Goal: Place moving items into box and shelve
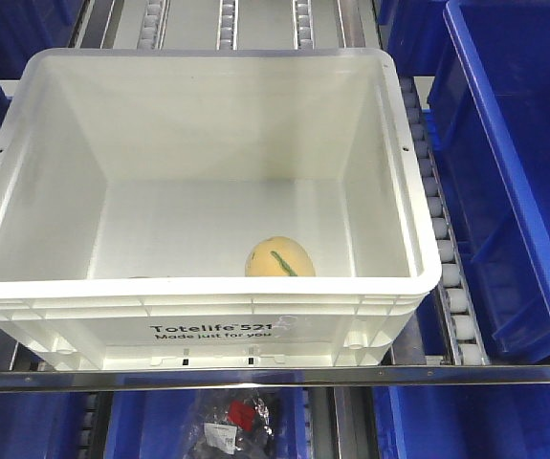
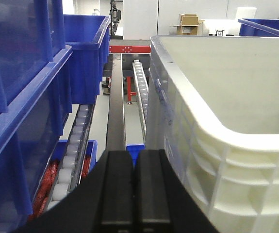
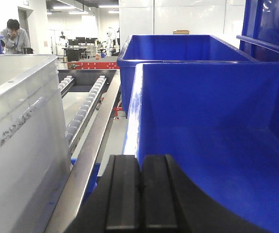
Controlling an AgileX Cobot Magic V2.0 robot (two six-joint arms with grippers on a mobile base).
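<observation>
The white box (image 1: 26, 172) printed "Totelife 521" sits on the shelve's roller rails (image 1: 445, 258), behind the steel front bar (image 1: 275, 375). Inside it, near the front wall, lies one moving item (image 1: 279, 258), a pale yellow-orange ball with a green stripe. My left gripper (image 2: 134, 156) is shut and empty, low beside the box's left outer wall (image 2: 202, 145). Shut and empty too, my right gripper (image 3: 141, 160) sits between the box's right wall (image 3: 18, 136) and a blue bin (image 3: 202, 126). Only the right gripper's tip shows in the front view.
Blue bins flank the box: a stack on the left (image 2: 27, 92) and large ones on the right (image 1: 514, 163). Below the front bar a lower level holds blue bins and a bag of dark items (image 1: 236, 421). A person (image 3: 14, 35) stands far back.
</observation>
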